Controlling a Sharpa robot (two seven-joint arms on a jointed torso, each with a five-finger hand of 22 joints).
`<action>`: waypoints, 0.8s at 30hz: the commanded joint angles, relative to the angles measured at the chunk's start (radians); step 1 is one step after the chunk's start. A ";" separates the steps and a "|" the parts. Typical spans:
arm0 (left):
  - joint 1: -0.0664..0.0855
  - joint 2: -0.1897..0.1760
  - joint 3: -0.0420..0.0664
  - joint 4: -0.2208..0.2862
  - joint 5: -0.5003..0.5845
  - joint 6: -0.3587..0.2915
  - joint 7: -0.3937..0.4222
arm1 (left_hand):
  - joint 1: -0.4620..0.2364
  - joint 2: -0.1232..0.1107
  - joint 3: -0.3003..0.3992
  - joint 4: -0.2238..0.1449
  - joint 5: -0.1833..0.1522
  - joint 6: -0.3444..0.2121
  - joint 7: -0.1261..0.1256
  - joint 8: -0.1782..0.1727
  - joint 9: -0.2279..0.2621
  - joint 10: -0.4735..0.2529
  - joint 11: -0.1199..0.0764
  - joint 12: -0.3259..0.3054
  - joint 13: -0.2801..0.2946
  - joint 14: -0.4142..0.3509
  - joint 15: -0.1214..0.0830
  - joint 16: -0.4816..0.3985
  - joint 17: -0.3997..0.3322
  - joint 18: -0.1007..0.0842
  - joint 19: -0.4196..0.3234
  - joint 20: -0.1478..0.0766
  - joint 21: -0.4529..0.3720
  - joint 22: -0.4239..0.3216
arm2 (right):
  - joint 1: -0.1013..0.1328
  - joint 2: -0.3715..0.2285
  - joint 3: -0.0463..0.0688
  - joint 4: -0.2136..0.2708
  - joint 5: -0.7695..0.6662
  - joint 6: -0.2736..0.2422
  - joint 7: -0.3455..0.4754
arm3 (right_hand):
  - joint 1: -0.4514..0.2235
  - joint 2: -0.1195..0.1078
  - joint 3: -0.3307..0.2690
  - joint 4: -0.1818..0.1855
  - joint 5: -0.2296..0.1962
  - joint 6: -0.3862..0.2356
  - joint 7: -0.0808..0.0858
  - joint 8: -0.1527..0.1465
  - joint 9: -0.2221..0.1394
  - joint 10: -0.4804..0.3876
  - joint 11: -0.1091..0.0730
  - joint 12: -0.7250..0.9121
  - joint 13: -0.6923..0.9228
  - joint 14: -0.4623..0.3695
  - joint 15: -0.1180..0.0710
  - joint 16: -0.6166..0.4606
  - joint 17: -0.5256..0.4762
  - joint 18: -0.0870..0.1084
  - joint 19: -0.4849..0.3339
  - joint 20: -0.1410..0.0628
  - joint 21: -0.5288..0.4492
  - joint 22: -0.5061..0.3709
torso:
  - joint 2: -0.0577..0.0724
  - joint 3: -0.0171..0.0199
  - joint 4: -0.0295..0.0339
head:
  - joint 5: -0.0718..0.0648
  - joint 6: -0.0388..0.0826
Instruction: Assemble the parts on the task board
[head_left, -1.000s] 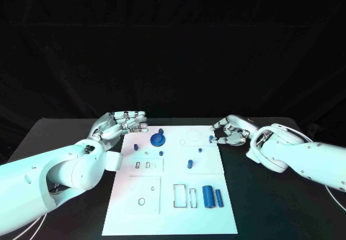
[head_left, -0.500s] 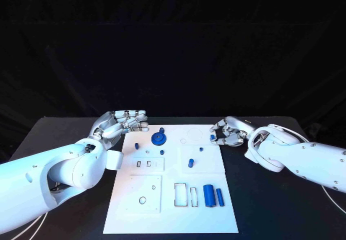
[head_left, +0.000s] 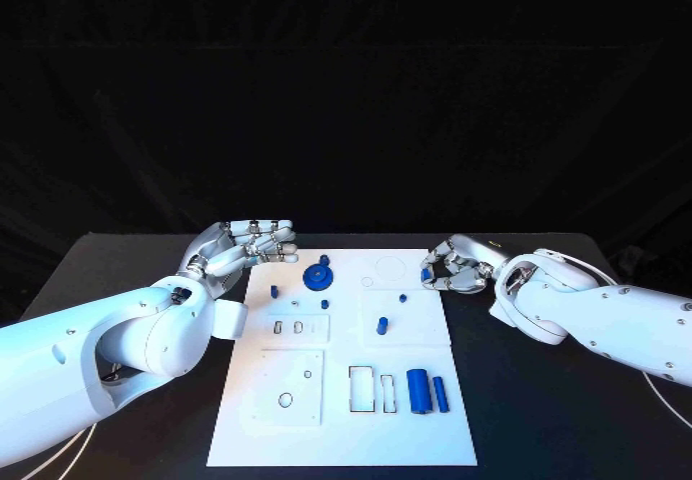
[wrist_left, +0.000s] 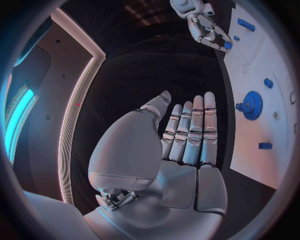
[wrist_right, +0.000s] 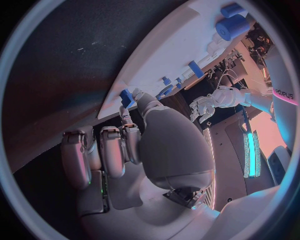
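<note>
The white task board (head_left: 339, 430) lies in the middle of the table. My right hand (head_left: 456, 268) hovers at its far right edge and pinches a small blue part (head_left: 427, 277) between thumb and finger; the right wrist view shows that part (wrist_right: 127, 97) at the fingertips, just off the board's edge (wrist_right: 181, 45). At the far left corner my left hand (head_left: 242, 246) holds nothing, and its fingers (wrist_left: 190, 132) lie straight side by side. On the board are a blue gear (head_left: 319, 274), small blue pegs (head_left: 381, 325) and two blue cylinders (head_left: 417, 391).
Rectangular and round recesses (head_left: 372, 388) mark the board's near half. Black table surface (head_left: 548, 420) runs along both sides of the board. My right hand (wrist_left: 206, 27) and the gear (wrist_left: 252, 105) also appear in the left wrist view.
My right hand has sunk a little towards the board's edge, still pinching the small blue part. The left hand has stayed where it was.
</note>
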 joint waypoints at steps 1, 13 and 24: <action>0.001 0.001 0.001 0.002 0.002 0.018 0.008 | -0.006 0.002 0.003 -0.002 0.001 -0.001 0.007 -0.003 0.000 -0.001 0.007 -0.007 0.001 -0.002 0.003 -0.003 -0.001 0.000 -0.008 0.002 0.004 0.001 | -0.001 0.004 0.000 -0.003 -0.020 0.016 -0.013 | 0.001 0.010 0.005 -0.001 -0.006 0.008 -0.001 0.003 0.001 0.003 -0.003 0.004 0.143 0.087 -0.007 0.000 0.183 -0.014 0.106 -0.003 0.004 0.262 | 0.000 0.0000 -0.0009 | 0.004 -0.003; 0.001 0.000 0.001 0.003 0.002 0.022 0.006 | 0.004 0.010 0.019 -0.013 0.003 0.001 0.006 -0.006 0.000 -0.002 0.006 -0.008 0.000 -0.001 0.002 -0.008 -0.001 0.001 -0.013 0.001 0.013 0.006 | -0.001 0.011 0.000 -0.006 -0.023 -0.001 -0.026 | 0.008 0.022 0.015 -0.003 -0.007 0.024 -0.006 0.010 0.003 0.005 -0.007 0.006 0.144 0.088 -0.011 0.001 0.184 -0.014 0.105 -0.007 0.004 0.262 | 0.001 -0.0001 0.0008 | 0.004 -0.007; 0.001 -0.002 0.001 -0.001 0.002 0.020 0.009 | 0.004 0.010 0.020 -0.013 0.003 0.001 0.006 -0.006 0.000 -0.002 0.006 -0.008 0.000 -0.001 0.002 -0.008 -0.001 0.001 -0.013 0.001 0.013 0.006 | -0.001 0.016 0.000 -0.005 -0.029 -0.029 -0.037 | 0.023 0.036 0.034 -0.015 -0.004 0.058 -0.019 0.028 0.009 0.007 -0.018 0.009 0.148 0.089 -0.020 0.003 0.188 -0.014 0.106 -0.015 0.004 0.263 | 0.001 0.0008 0.0006 | 0.016 -0.011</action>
